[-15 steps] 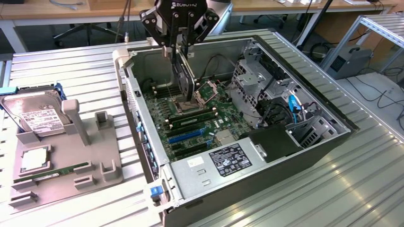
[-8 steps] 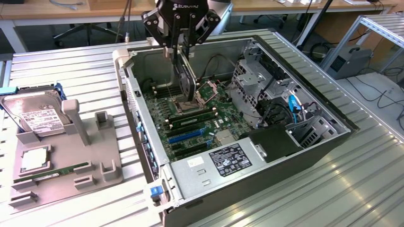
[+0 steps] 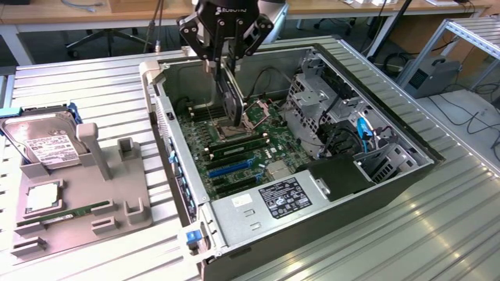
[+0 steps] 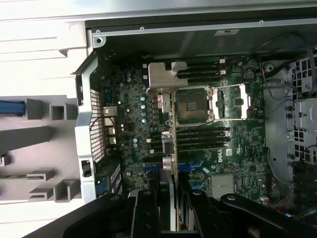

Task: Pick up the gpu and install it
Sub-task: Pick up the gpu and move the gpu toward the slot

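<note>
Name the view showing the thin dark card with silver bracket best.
Exterior view: the thin dark card hangs upright from the black gripper above the green motherboard. Wrist view gives its edge and silver bracket.

A ribbed aluminium table (image 3: 93, 88) spans the scene, and bright glare lies on its near part at the exterior view's right. Beyond its far edge runs a wooden desk (image 3: 102, 14), with a chair base (image 3: 108, 37) on the dark floor (image 3: 47, 45) beneath. At the exterior view's far right stand an aluminium frame (image 3: 461, 35) and a grey box (image 3: 432, 76), with black cables (image 3: 476, 117) trailing over paler floor.
</note>
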Robot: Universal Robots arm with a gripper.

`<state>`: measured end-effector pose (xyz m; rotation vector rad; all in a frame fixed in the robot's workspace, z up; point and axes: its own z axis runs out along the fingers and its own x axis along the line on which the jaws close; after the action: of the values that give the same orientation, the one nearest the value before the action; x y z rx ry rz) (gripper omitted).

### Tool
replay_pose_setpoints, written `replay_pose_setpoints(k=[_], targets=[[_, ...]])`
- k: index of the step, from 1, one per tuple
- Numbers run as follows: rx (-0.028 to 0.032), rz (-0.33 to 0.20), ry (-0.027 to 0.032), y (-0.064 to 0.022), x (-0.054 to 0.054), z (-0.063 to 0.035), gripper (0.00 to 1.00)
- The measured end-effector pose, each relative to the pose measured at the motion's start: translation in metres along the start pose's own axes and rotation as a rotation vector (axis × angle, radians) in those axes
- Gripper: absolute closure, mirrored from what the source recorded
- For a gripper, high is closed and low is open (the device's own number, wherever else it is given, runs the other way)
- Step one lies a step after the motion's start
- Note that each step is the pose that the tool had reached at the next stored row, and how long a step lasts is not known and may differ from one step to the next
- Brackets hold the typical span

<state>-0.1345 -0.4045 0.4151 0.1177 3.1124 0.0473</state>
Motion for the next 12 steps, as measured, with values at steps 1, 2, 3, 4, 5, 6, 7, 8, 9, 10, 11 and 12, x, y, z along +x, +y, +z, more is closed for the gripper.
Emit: replay_pose_setpoints(k=[1,2,3,4,5,6,7,8,9,10,11,12], targets=[[0.0,0.0,-0.0001,0.0,-0.0002,0.0003,0.73],[-0.0001,0.0,-0.0001,0.0,-0.0003,0.0005,0.73],[0.0,0.0,0.0,0.0,-0.0005,0.0008,0.73],[0.0,0.0,0.0,0.0,-0.0007,0.001,0.73],[0.0,0.0,-0.0001,0.0,-0.0008,0.0012,0.73],[0.0,0.0,0.0,0.0,-0.001,0.0014,0.73],[-0.0001,0.0,-0.0001,0.0,-0.0011,0.0017,0.73],[0.0,0.0,0.0,0.0,-0.0013,0.0019,0.73],[-0.0001,0.0,-0.0001,0.0,-0.0015,0.0021,0.73],[0.0,0.0,-0.0001,0.0,-0.0016,0.0023,0.73],[0.0,0.0,-0.0001,0.0,-0.0018,0.0026,0.73],[0.0001,0.0,-0.0001,0.0,-0.002,0.0027,0.73]])
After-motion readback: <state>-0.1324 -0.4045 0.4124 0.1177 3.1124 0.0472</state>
